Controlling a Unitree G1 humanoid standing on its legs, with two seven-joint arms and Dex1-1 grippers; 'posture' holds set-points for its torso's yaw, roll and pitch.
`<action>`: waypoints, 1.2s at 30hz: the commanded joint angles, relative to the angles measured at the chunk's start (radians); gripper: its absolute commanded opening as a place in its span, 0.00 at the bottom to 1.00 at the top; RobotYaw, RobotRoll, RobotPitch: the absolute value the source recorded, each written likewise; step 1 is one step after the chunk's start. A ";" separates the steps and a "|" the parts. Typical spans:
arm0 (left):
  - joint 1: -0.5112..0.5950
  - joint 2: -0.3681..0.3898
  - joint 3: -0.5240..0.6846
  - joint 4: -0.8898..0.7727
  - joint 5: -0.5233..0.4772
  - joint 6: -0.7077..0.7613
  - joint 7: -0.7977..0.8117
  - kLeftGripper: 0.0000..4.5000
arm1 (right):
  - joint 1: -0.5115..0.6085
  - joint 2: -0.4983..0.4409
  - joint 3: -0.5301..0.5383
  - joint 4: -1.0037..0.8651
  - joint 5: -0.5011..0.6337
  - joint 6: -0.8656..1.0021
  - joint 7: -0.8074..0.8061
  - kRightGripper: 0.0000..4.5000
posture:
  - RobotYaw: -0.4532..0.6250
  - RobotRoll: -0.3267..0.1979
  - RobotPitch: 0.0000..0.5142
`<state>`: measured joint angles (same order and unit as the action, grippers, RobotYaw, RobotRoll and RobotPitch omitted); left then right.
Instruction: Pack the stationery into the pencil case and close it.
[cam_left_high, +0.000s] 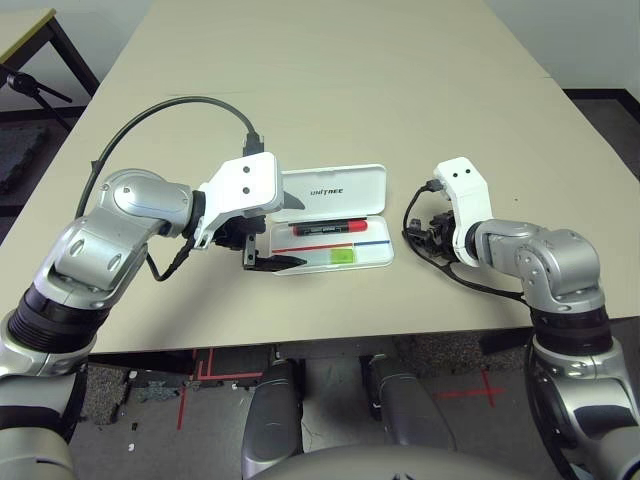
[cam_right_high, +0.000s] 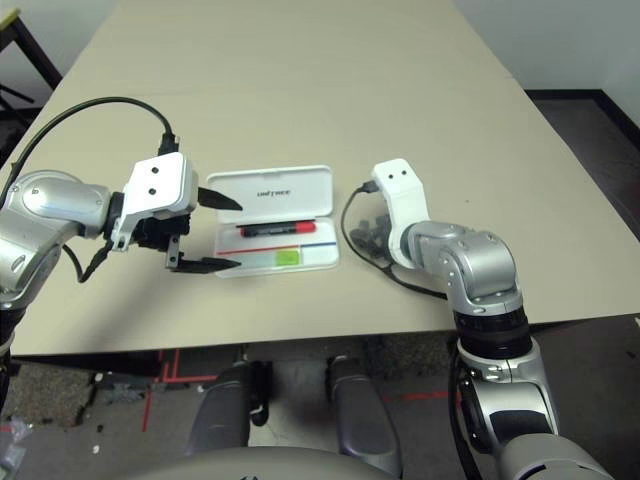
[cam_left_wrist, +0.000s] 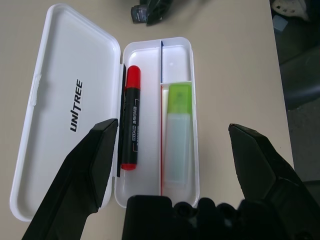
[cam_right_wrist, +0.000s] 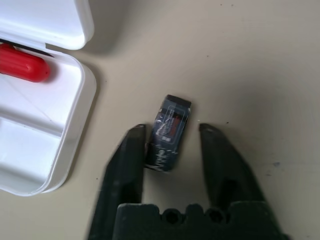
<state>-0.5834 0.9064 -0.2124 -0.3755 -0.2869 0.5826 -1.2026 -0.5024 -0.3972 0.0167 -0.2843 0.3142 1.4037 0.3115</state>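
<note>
Open table (cam_left_high: 320, 90) beyond the pencil case (cam_left_high: 335, 216); left tool (cam_left_high: 275, 232) over its left end.

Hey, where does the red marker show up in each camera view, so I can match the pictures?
Left eye view: red marker lies in the open pencil case, along the hinge side.
Right eye view: same spot, just below the lid.
Left wrist view: beside the hinge, highlighter in the next compartment.
Right wrist view: its red end in the tray's corner.
Shared landmark: the white lid.
</note>
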 joint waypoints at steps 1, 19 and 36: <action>-0.012 -0.004 -0.022 0.004 0.012 -0.002 -0.003 1.00 | 0.013 -0.032 0.011 0.017 0.007 0.016 0.018 0.12 | 0.32 0.62 0.35; -0.015 -0.002 -0.022 0.016 0.027 -0.009 -0.007 1.00 | -0.064 -0.554 0.270 0.207 -0.106 -0.704 0.641 0.07 | 0.32 0.62 0.34; -0.001 0.022 -0.014 0.005 0.024 -0.001 -0.004 1.00 | -0.242 -0.453 0.346 0.278 -0.160 -0.929 1.004 0.07 | 0.33 0.62 0.35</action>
<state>-0.5892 0.9194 -0.2202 -0.3636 -0.2707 0.5797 -1.2035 -0.7308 -0.8567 0.3431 0.0102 0.1595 0.4831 1.2908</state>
